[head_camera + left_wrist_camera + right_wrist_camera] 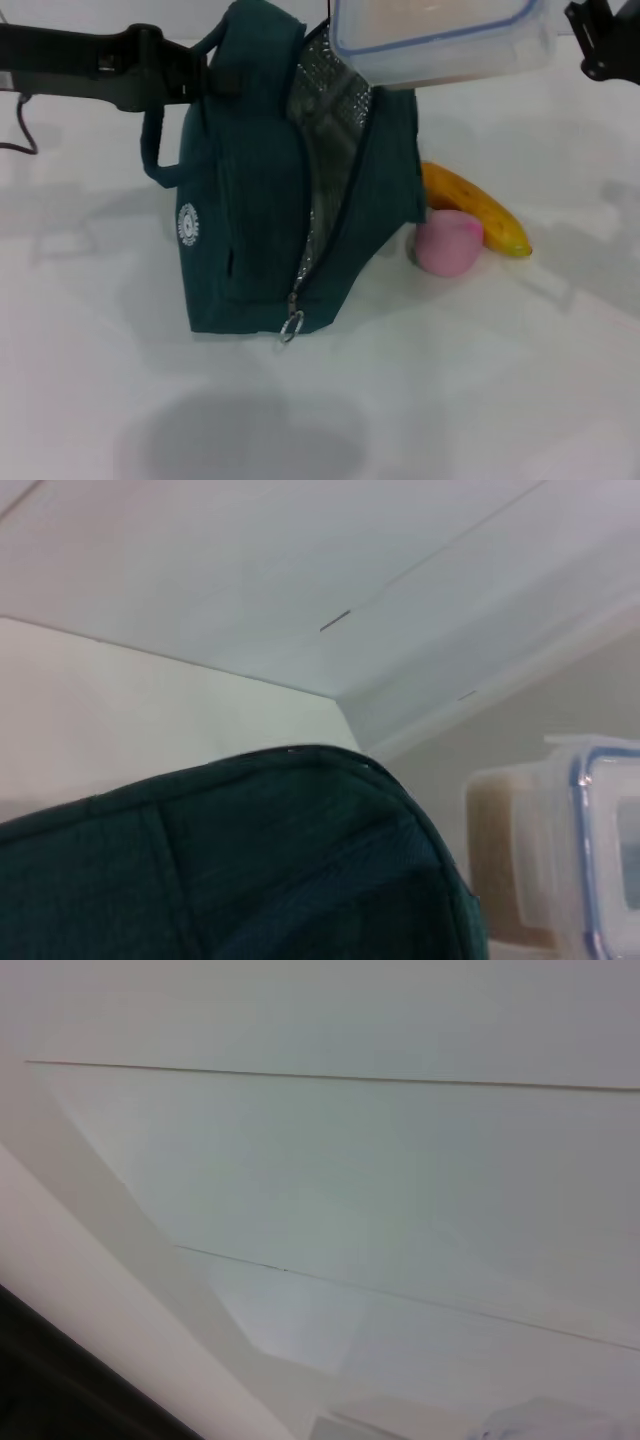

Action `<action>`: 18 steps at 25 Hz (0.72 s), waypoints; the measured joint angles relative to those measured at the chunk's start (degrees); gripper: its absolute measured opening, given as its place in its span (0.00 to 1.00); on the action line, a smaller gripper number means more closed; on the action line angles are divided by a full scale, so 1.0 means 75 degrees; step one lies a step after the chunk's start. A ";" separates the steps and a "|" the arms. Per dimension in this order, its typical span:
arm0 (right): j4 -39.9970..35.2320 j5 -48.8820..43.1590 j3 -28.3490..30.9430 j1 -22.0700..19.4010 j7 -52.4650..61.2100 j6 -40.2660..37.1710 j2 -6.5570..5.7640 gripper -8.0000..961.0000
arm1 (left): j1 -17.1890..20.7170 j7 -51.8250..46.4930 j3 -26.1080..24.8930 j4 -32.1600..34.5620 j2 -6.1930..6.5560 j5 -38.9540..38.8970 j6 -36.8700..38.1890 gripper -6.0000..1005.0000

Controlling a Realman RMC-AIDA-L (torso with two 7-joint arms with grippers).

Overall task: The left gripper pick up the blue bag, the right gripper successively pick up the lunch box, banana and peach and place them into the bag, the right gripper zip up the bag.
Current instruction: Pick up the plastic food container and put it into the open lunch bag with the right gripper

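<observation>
The blue bag (pixel 250 200) stands upright on the white table, its zip open and the silver foil lining showing. My left gripper (pixel 205 75) reaches in from the left and is shut on the bag's top handle. My right gripper (pixel 590 40), at the top right edge, holds the lunch box (pixel 440 40) in the air just above the bag's open mouth. The banana (pixel 480 210) and the peach (pixel 447 245) lie on the table right of the bag, touching each other. The left wrist view shows the bag's top (pixel 250 860) with the lunch box (pixel 560 850) beside it.
The bag's ring pull (pixel 291 326) hangs at the low front end of the zip. The white table (pixel 450 400) stretches in front of the bag. The right wrist view shows mostly pale wall panels.
</observation>
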 joint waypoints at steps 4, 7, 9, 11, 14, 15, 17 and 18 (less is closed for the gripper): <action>-0.0009 -0.0013 -0.0041 0.0136 -0.0020 0.0132 0.0027 0.10 | 0.0000 -0.0001 0.0096 -0.0063 -0.0028 -0.0173 0.0003 0.04; -0.0015 -0.0030 -0.0049 0.0200 -0.0035 0.0147 0.0034 0.10 | 0.0001 -0.0001 0.0155 -0.0065 -0.0054 -0.0196 0.0005 0.04; -0.0021 -0.0033 -0.0052 0.0220 -0.0039 0.0147 0.0041 0.10 | 0.0001 -0.0001 0.0163 -0.0065 -0.0069 -0.0198 0.0006 0.04; -0.0022 -0.0036 -0.0056 0.0225 -0.0044 0.0147 0.0050 0.10 | 0.0005 -0.0001 0.0163 -0.0065 -0.0082 -0.0200 0.0007 0.04; -0.0010 -0.0043 -0.0074 0.0231 -0.0066 0.0152 0.0056 0.10 | 0.0006 -0.0001 0.0163 -0.0065 -0.0102 -0.0203 0.0007 0.04; 0.0012 -0.0049 -0.0095 0.0231 -0.0084 0.0164 0.0057 0.10 | -0.0001 -0.0001 0.0163 -0.0065 -0.0116 -0.0205 0.0007 0.04; 0.0036 -0.0055 -0.0159 0.0232 -0.0131 0.0227 0.0058 0.10 | -0.0005 -0.0001 0.0196 -0.0065 -0.0131 -0.0288 0.0011 0.04; 0.0035 -0.0057 -0.0208 0.0233 -0.0153 0.0273 0.0059 0.10 | 0.0000 -0.0001 0.0220 -0.0063 -0.0131 -0.0345 0.0013 0.04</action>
